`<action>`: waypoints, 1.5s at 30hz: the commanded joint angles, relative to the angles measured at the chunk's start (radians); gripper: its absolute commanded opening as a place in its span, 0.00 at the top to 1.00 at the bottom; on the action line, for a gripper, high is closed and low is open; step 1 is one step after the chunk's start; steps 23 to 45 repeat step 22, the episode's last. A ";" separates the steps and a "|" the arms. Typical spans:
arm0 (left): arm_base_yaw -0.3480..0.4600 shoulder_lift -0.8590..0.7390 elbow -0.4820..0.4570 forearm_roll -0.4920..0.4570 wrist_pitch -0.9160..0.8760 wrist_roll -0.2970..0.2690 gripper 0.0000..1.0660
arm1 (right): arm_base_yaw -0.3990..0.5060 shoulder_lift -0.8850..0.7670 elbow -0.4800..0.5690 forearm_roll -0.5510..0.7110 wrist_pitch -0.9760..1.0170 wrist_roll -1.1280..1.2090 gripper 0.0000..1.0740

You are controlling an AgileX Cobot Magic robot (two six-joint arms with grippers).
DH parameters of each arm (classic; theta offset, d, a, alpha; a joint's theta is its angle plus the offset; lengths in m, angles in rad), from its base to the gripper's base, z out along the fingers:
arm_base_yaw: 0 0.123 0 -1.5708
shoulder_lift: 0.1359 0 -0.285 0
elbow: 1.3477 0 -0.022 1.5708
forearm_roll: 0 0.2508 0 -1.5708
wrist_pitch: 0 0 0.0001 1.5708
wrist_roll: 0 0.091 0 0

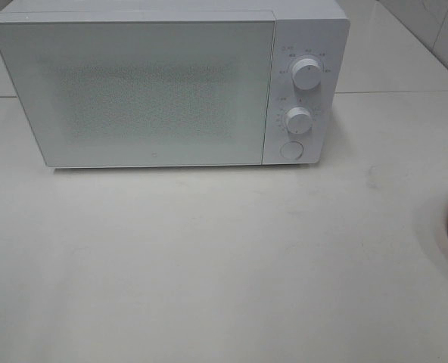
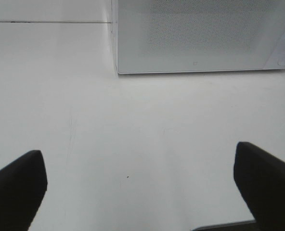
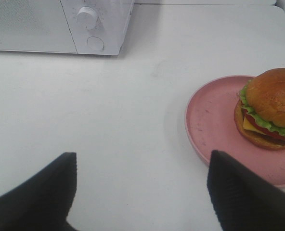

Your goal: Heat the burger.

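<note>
Both our grippers, left (image 2: 140,185) and right (image 3: 142,192), hover with fingers released, grasping nothing. The burger (image 3: 270,108) sits on the pink plate (image 3: 214,120) by the counter's right edge. We should open the shut microwave (image 1: 163,87) first.

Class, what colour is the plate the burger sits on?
Pink. The plate under the burger shows best in the right wrist view.

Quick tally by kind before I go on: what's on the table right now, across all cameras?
Microwave: 1, door shut
Pink plate: 1
Burger: 1, on the plate
Total: 3
</note>
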 commanded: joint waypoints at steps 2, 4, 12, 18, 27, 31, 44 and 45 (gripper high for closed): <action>0.002 -0.026 0.004 0.025 -0.016 -0.064 0.08 | -0.003 -0.018 0.000 0.000 0.000 0.004 0.31; 0.002 -0.026 0.004 0.046 -0.017 -0.092 0.08 | -0.003 -0.018 0.000 0.000 0.000 0.004 0.31; 0.002 -0.026 0.004 0.050 -0.018 -0.099 0.08 | -0.003 -0.018 0.000 0.000 0.000 0.004 0.31; 0.002 -0.026 0.004 0.050 -0.018 -0.099 0.08 | -0.003 -0.018 0.000 0.000 0.000 0.004 0.31; 0.002 -0.026 0.004 0.050 -0.018 -0.099 0.08 | -0.003 -0.018 0.000 0.000 0.000 0.004 0.31; 0.002 -0.026 0.004 0.050 -0.018 -0.099 0.08 | -0.003 -0.018 0.000 0.000 0.000 0.004 0.31; 0.002 -0.026 0.004 0.050 -0.018 -0.099 0.08 | -0.003 -0.018 0.000 0.000 0.000 0.004 0.31; 0.002 -0.026 0.004 0.050 -0.018 -0.099 0.08 | -0.003 -0.018 0.000 0.000 0.000 0.004 0.31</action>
